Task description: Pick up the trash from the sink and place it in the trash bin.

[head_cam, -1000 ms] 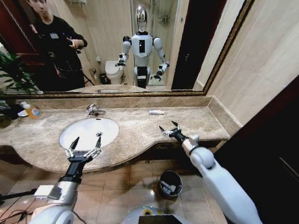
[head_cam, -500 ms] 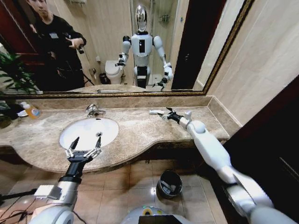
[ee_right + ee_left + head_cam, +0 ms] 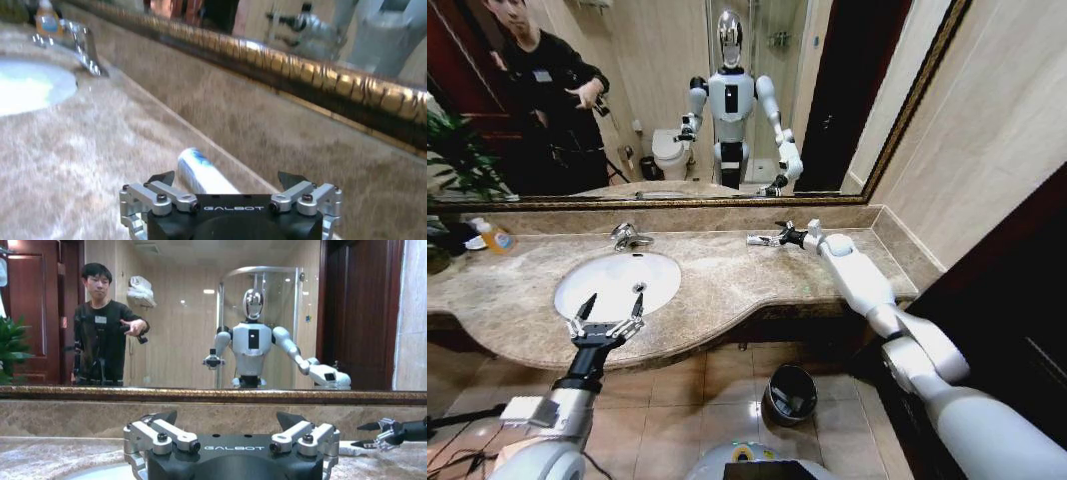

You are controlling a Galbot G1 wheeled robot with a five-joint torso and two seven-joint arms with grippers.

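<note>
Right gripper (image 3: 779,238) reached white tube (image 3: 762,240) right of tap (image 3: 627,237), jaws apart astride it; pickup step, closing needed. Left gripper (image 3: 608,308) spread, idle at sink (image 3: 577,283).

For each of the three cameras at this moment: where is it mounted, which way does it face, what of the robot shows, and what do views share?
Head view: from the head, looking down at the countertop, sink and trash bin; both arms show.
Left wrist view: behind the open left gripper, facing the mirror.
Right wrist view: behind the open right gripper, facing a white tube.
Shared: the tube, the tap.
</note>
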